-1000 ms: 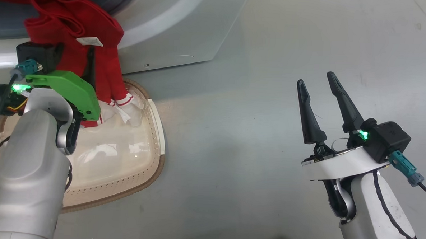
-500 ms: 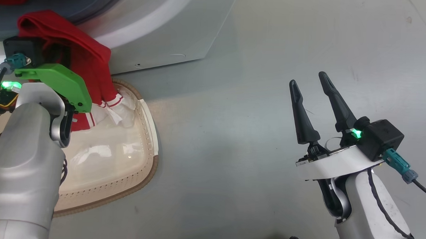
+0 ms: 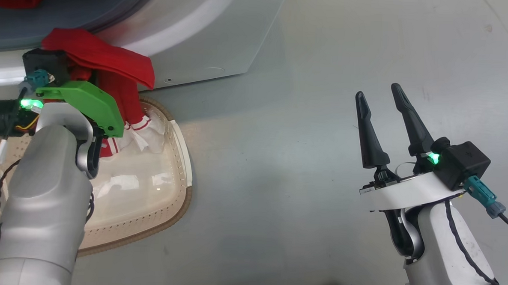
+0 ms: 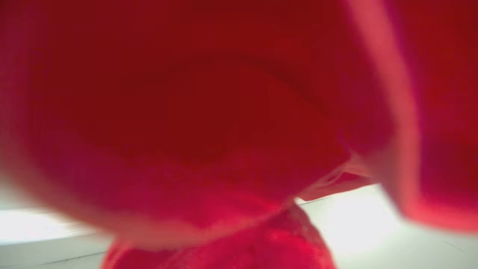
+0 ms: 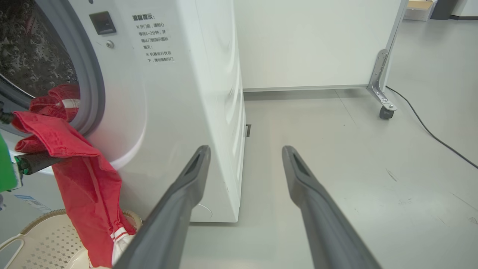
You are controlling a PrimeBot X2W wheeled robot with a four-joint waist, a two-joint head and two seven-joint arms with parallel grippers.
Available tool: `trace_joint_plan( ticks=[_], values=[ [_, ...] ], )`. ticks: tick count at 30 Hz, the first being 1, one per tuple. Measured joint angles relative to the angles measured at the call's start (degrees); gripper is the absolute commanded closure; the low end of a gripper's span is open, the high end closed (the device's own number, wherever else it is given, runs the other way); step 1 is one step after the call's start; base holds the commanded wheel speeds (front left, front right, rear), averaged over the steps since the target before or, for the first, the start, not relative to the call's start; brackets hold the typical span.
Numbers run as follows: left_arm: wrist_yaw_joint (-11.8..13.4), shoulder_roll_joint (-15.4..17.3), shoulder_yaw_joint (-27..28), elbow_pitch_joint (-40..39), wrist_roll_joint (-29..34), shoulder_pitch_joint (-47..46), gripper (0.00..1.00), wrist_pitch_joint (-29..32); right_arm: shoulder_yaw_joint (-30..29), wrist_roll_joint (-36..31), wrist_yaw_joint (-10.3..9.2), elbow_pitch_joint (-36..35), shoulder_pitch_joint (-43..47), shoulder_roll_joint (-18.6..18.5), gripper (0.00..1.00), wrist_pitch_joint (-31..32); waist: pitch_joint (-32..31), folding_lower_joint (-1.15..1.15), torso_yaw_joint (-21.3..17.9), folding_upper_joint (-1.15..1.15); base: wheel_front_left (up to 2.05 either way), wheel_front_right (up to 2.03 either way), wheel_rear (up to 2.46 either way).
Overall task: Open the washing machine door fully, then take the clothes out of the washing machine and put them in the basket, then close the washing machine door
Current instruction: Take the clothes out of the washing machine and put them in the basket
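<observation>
The left pincer (image 5: 41,161) is clamped on a red garment (image 3: 123,89). Its fingers are mostly buried in the cloth, and blurred red folds crowd the left wrist view. The garment hangs from it in front of the washing machine (image 3: 207,37), just below the drum opening. Its lower end, with a white-striped cuff (image 3: 139,122), reaches down into the cream basket (image 3: 183,199). The basket stands on the grey floor (image 3: 300,161) close against the machine's front. More red clothing (image 5: 56,101) lies at the lip of the steel drum (image 5: 30,48), behind the grey rubber seal. The right pincer (image 3: 376,91) hangs well apart to the right above bare floor. Its two dark fingers are spread and hold nothing. Beyond it, printed labels (image 5: 155,37) mark the machine's front beside the opening.
</observation>
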Motion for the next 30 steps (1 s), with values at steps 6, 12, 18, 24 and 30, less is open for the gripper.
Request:
trace_joint_plan(
  ticks=[6,12,18,24,30],
  values=[
    [-0.2,-1.6,-0.1,-0.5,-0.3,1.5,1.0,-5.3,-1.3,-0.6,-0.02,0.0,0.1,0.0,0.0,0.0,-0.4,0.0,1.7,0.0,0.0,0.0,0.0],
    [-1.6,-2.4,-2.2,-2.9,0.2,5.4,1.0,-8.1,-2.3,-2.2,-0.02,0.2,0.2,0.0,0.0,0.0,-1.1,0.0,4.0,0.0,0.0,0.0,0.0],
    [-1.6,-2.8,-3.1,-7.4,0.6,8.8,1.0,-8.5,-3.1,-3.7,0.01,0.5,0.5,0.0,0.0,0.0,-2.1,0.0,6.7,0.0,0.0,0.0,0.0],
    [-1.5,-3.0,-3.0,-15.0,0.7,12.8,1.0,-8.5,-3.7,-4.5,0.02,0.6,1.7,-0.6,0.0,0.0,-3.4,0.0,9.4,0.0,0.0,0.0,0.0],
    [-1.1,-3.1,-3.5,-20.3,1.1,17.6,1.0,-8.5,-3.9,-5.0,0.04,0.6,2.4,-0.8,0.0,0.0,-4.6,0.0,11.9,0.0,0.0,0.0,0.0]
  ],
)
